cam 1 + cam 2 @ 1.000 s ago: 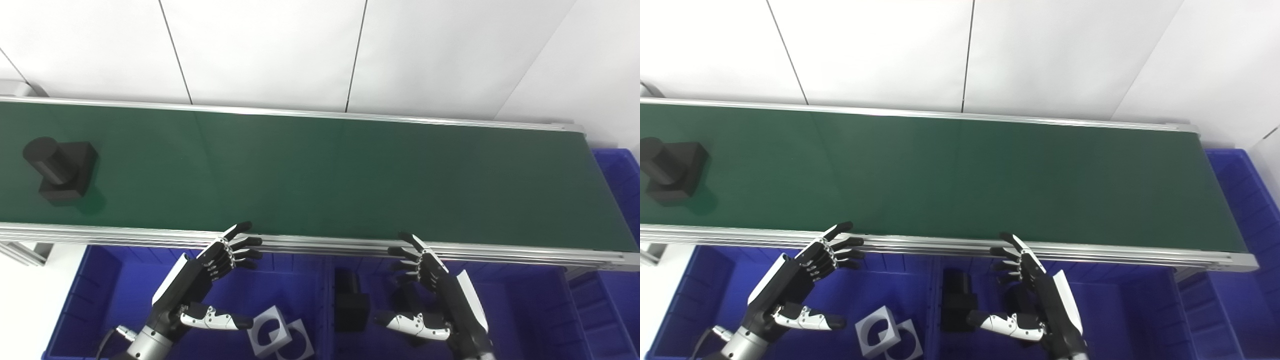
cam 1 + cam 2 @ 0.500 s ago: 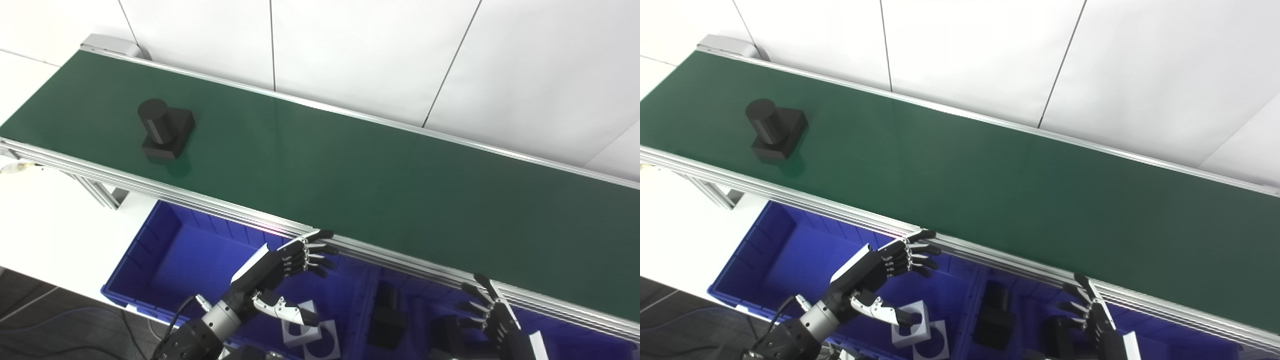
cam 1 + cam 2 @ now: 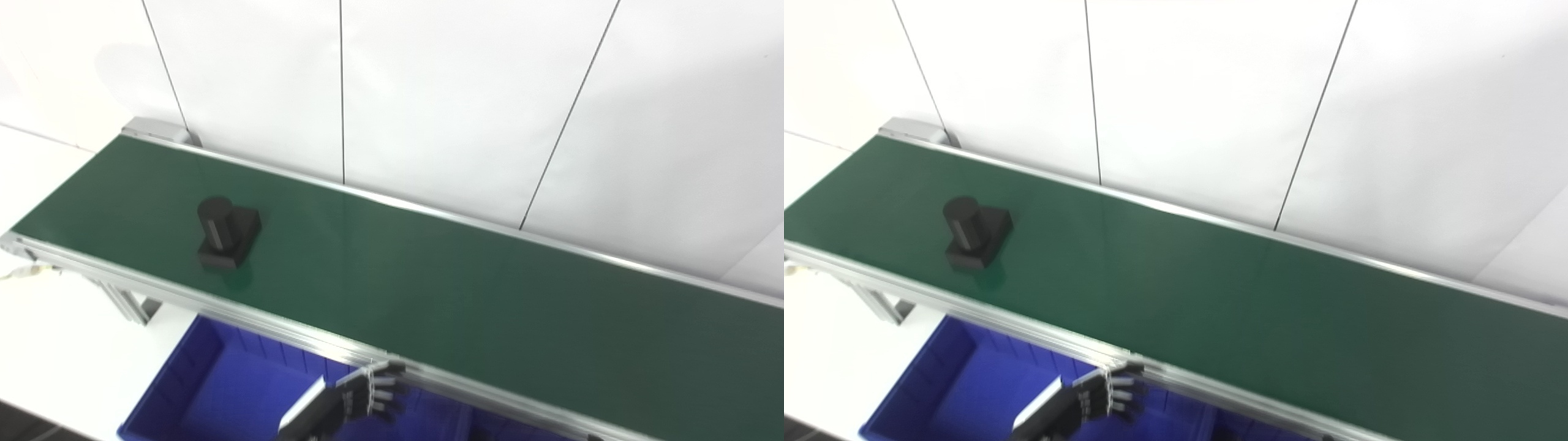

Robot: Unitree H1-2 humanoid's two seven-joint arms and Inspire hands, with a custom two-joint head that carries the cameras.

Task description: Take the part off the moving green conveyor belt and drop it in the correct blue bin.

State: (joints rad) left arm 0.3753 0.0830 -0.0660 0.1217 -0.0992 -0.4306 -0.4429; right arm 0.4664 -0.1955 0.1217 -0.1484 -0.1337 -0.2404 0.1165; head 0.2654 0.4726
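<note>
A: Where is the part (image 3: 226, 234) just now?

B: On the green conveyor belt (image 3: 429, 288), toward its left end, nearer the belt's front edge than its back edge. It is black, a round stub standing on a square block, with nothing touching it.

A: And the hands?

B: Only 1 shows properly. The left hand (image 3: 361, 399) sits low at the bottom of the view, below the belt's front rail (image 3: 1041, 334), over the blue bin (image 3: 202, 392). Its fingers (image 3: 1118, 392) are spread apart and stretched toward the rail, and they hold nothing. The topmost fingertip is right at the rail's underside; I cannot tell whether it touches.

A: How far from the part?

B: Well apart. The part lies up the belt to the left, the hand is down by the rail's middle stretch.

A: The right hand?

B: I can't see it from here. There is a tiny dark speck at the bottom edge, too small to name.

A: What is in the bin?

B: I see only its blue floor and ribbed back wall, directly under the rail. The picture is a little blurred down there.

A: Behind the belt?

B: A white panelled wall (image 3: 1182, 92) with thin dark seams, and the grey end housing (image 3: 160, 130) at the belt's far left corner.
</note>
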